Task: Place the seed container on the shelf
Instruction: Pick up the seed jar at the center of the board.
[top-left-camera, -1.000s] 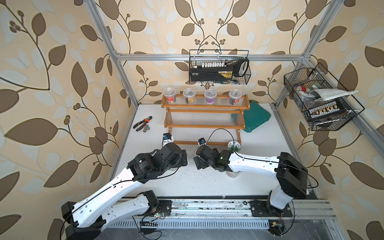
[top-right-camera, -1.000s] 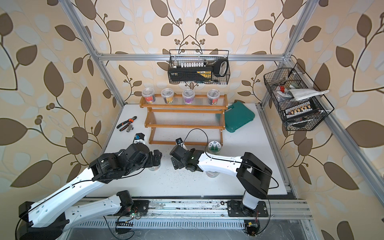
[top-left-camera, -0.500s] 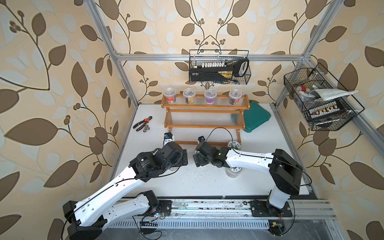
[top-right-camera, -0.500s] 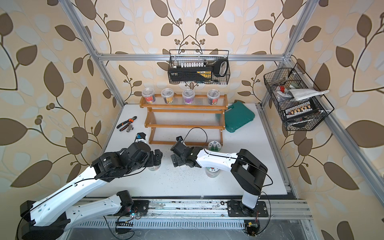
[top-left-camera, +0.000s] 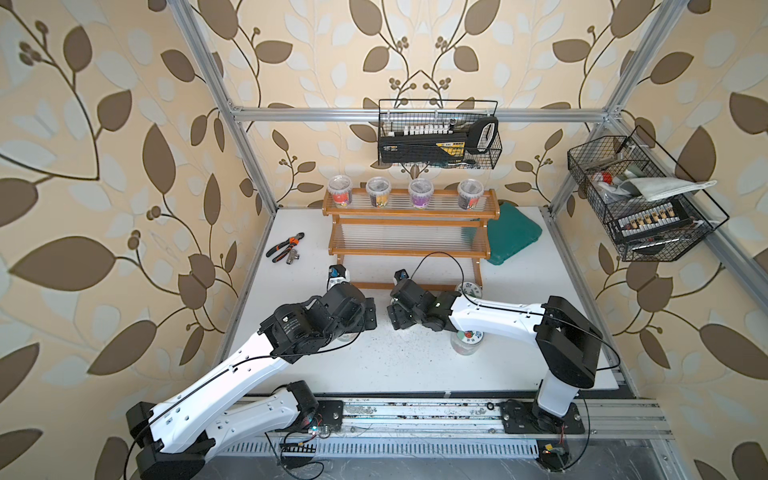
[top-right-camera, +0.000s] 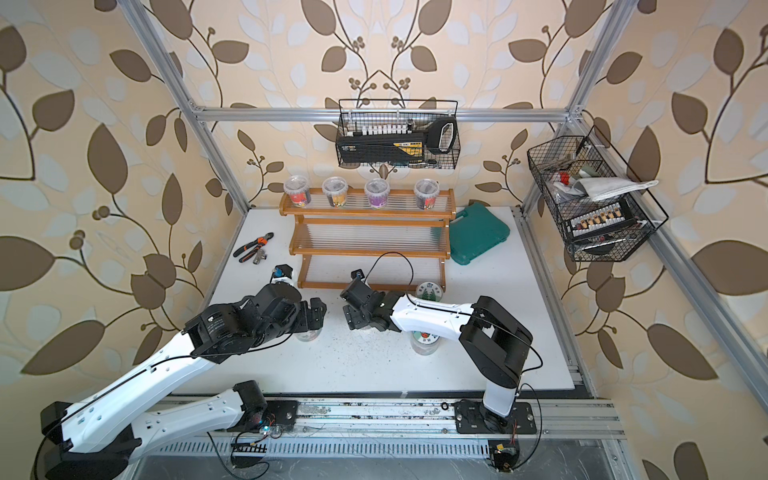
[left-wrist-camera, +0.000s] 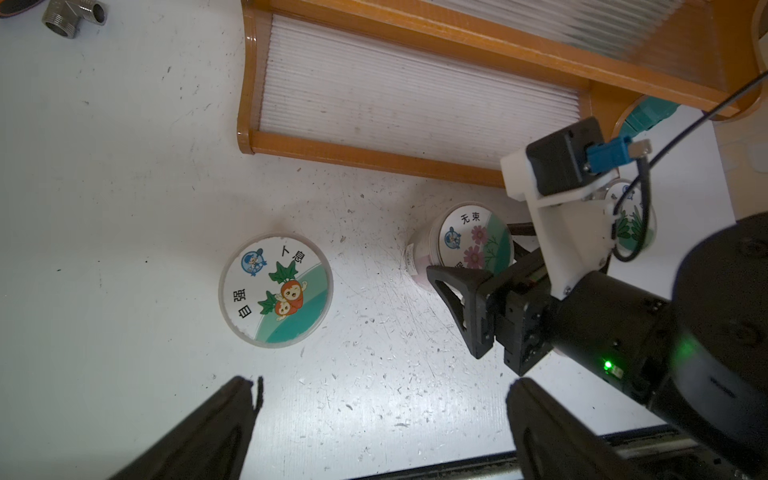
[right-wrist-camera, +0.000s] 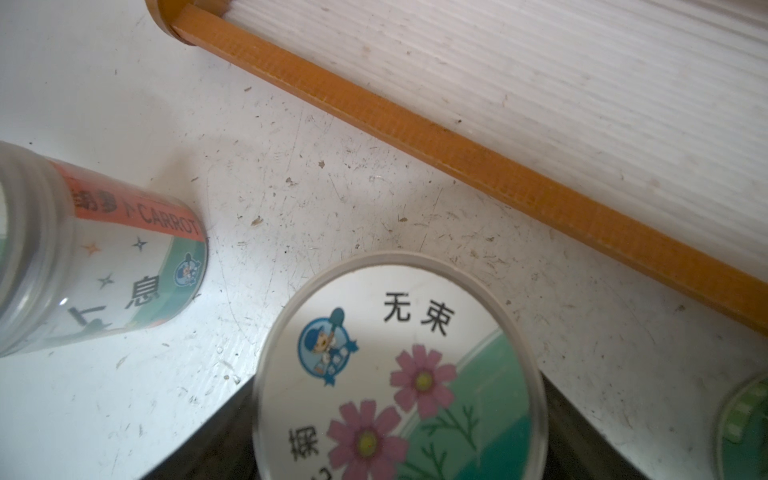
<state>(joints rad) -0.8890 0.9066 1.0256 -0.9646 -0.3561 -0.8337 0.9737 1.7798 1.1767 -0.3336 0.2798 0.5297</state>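
Mid-frame below the shelf (top-left-camera: 409, 251), right tool (top-left-camera: 394, 319) straddles the flower-lidded seed container (right-wrist-camera: 399, 374) (grip unclear) for lifting; left tool (left-wrist-camera: 382, 384) gapes empty.

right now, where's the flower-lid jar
Left wrist view: flower-lid jar on the table before the shelf, between the right gripper's jaws, carrot-lid jar on its left.

Glossy wooden shelf (top-left-camera: 409, 213), scuffed matt table (top-left-camera: 415, 365)

In both top views shelf (top-left-camera: 407, 239) sat mid-frame at back of table (top-left-camera: 415, 365), w/ 4 tubs (top-left-camera: 377, 192) on top tier. Left of it lay pliers (top-left-camera: 286, 246), right of it case (top-left-camera: 515, 232), above it basket (top-left-camera: 438, 139). Just below shelf in frame, carrot jar (left-wrist-camera: 276, 289) & flower jar (left-wrist-camera: 471, 243) stood apart.
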